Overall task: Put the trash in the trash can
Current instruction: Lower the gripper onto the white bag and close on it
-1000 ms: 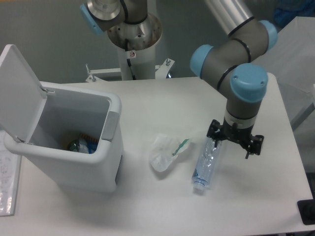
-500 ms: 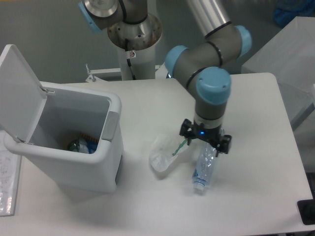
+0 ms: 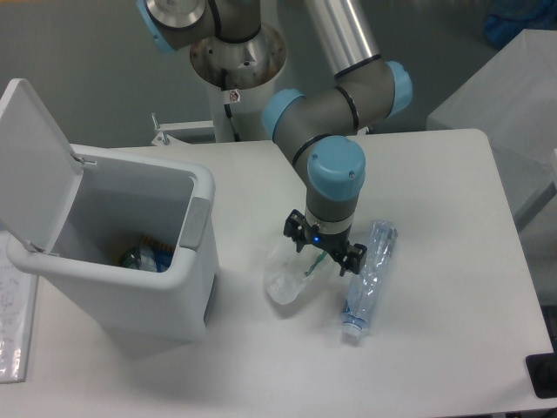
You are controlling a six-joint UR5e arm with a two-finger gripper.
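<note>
The crumpled clear wrapper with a green strip (image 3: 285,277) lies on the white table (image 3: 261,366), partly under my gripper. My gripper (image 3: 323,258) hangs straight over the wrapper's right end, above the green strip; its fingers show below the wrist and stand wide open. The crushed clear bottle with a bluish label (image 3: 367,279) lies just right of the gripper, cap toward the front. The white trash can (image 3: 130,252) stands at the left with its lid (image 3: 30,157) open upward and some rubbish inside.
The arm's base column (image 3: 235,70) stands behind the table. The arm's elbow (image 3: 348,96) reaches over the table's middle. A black object (image 3: 541,374) sits at the front right corner. A clear sheet (image 3: 13,322) lies left of the can.
My gripper has moved left, from over the bottle's upper end to over the wrapper. The bottle, now uncovered, and the wrapper lie where they were.
</note>
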